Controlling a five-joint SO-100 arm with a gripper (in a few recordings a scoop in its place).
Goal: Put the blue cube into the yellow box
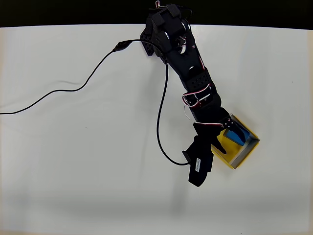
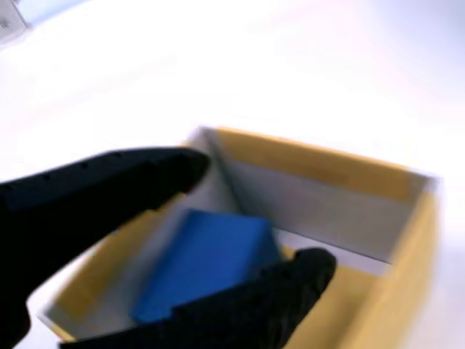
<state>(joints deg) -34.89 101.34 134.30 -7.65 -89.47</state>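
Note:
The yellow box (image 1: 246,155) sits on the white table at the right of the overhead view, turned diagonally. The blue cube (image 1: 236,139) lies inside it, partly under the black arm. My gripper (image 1: 229,138) hangs over the box with one finger on each side of the cube. In the wrist view the blue cube (image 2: 211,254) rests tilted on the box floor, against the pale inner walls of the yellow box (image 2: 327,171). My gripper (image 2: 254,214) is open. A thin gap shows between the upper finger (image 2: 131,182) and the cube. The lower finger (image 2: 290,283) overlaps the cube's near edge.
A black cable (image 1: 73,89) runs from the arm's base across the table's left half. Another cable loop (image 1: 161,132) hangs beside the arm down to the wrist camera mount (image 1: 199,166). The table's far edge (image 1: 73,25) meets a black background.

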